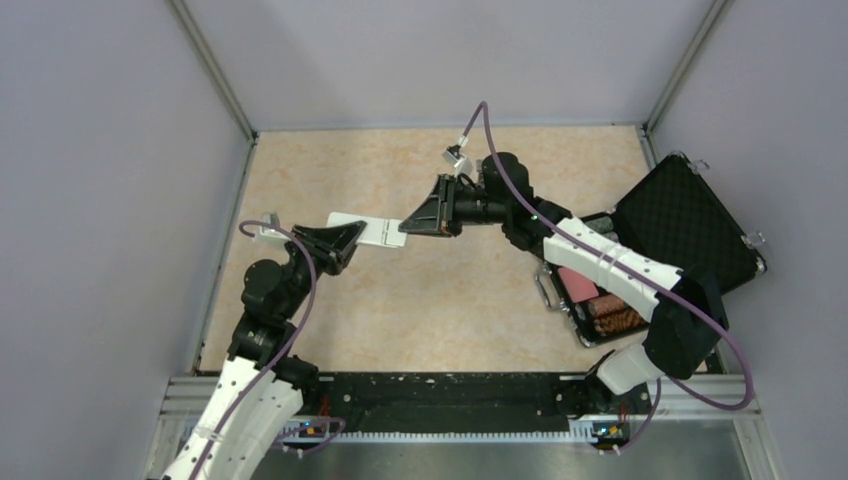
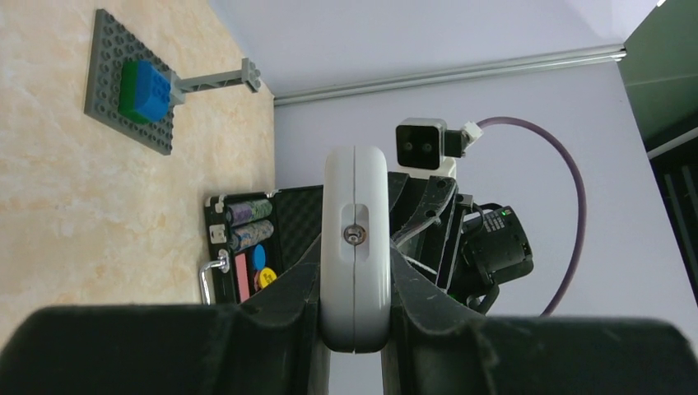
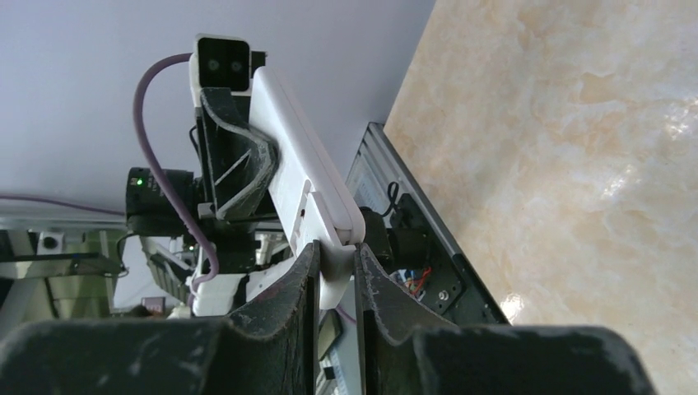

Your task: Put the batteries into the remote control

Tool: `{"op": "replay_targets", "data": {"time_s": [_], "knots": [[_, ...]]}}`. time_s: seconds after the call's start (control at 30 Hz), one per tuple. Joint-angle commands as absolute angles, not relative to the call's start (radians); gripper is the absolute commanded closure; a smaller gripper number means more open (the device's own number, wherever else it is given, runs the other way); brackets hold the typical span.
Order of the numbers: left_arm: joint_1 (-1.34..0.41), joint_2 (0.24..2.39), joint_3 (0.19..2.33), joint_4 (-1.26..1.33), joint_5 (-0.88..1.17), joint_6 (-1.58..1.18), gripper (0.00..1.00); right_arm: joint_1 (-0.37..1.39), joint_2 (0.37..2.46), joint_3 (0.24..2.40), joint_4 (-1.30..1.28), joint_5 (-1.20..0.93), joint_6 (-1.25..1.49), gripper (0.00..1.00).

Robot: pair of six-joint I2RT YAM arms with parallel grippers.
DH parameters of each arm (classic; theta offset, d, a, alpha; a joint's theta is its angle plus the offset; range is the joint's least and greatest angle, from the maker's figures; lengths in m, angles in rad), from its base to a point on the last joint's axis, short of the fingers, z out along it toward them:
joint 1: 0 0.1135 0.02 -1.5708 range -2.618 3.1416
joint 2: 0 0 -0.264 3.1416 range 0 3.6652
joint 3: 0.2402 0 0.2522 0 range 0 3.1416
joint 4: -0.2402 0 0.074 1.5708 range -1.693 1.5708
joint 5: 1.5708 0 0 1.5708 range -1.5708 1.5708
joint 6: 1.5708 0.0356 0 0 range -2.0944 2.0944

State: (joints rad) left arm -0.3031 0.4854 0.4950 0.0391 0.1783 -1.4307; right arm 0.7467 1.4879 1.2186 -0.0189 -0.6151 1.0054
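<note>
The white remote control (image 1: 362, 228) is held in the air over the table, level between my two grippers. My left gripper (image 1: 345, 240) is shut on its left end. In the left wrist view the remote (image 2: 355, 222) shows end-on, clamped between the fingers of my left gripper (image 2: 355, 288). My right gripper (image 1: 418, 222) is shut on its right end. In the right wrist view the remote (image 3: 296, 169) runs away from my right gripper (image 3: 336, 276), whose fingers pinch its near white end. The batteries are out of view.
An open black case (image 1: 690, 225) with rows of poker chips (image 1: 612, 318) lies at the right, under the right arm. A grey plate with a blue block (image 2: 136, 86) lies on the table in the left wrist view. Grey walls close in the table.
</note>
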Motion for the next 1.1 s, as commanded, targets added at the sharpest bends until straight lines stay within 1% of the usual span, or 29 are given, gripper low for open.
{"op": "replay_targets", "data": {"time_s": [0.0, 0.17, 0.4, 0.53, 0.67, 1.07], "knots": [[-0.311, 0.483, 0.533, 0.312, 0.241, -1.487, 1.00, 0.772, 1.519, 1.184, 0.070, -0.735, 1.065, 0.88], [-0.311, 0.483, 0.535, 0.324, 0.249, -1.490, 1.00, 0.772, 1.524, 1.184, 0.073, -0.741, 1.066, 0.89], [-0.310, 0.490, 0.542, 0.323, 0.259, -1.475, 1.00, 0.772, 1.546, 1.280, -0.135, -0.710, 0.917, 0.88], [-0.311, 0.499, 0.546, 0.334, 0.261, -1.474, 1.00, 0.774, 1.553, 1.304, -0.193, -0.694, 0.870, 0.85], [-0.311, 0.507, 0.552, 0.339, 0.260, -1.478, 1.00, 0.779, 1.554, 1.305, -0.212, -0.674, 0.858, 0.82], [-0.311, 0.539, 0.550, 0.395, 0.284, -1.492, 1.00, 0.795, 1.579, 1.331, -0.219, -0.659, 0.837, 0.79]]}}
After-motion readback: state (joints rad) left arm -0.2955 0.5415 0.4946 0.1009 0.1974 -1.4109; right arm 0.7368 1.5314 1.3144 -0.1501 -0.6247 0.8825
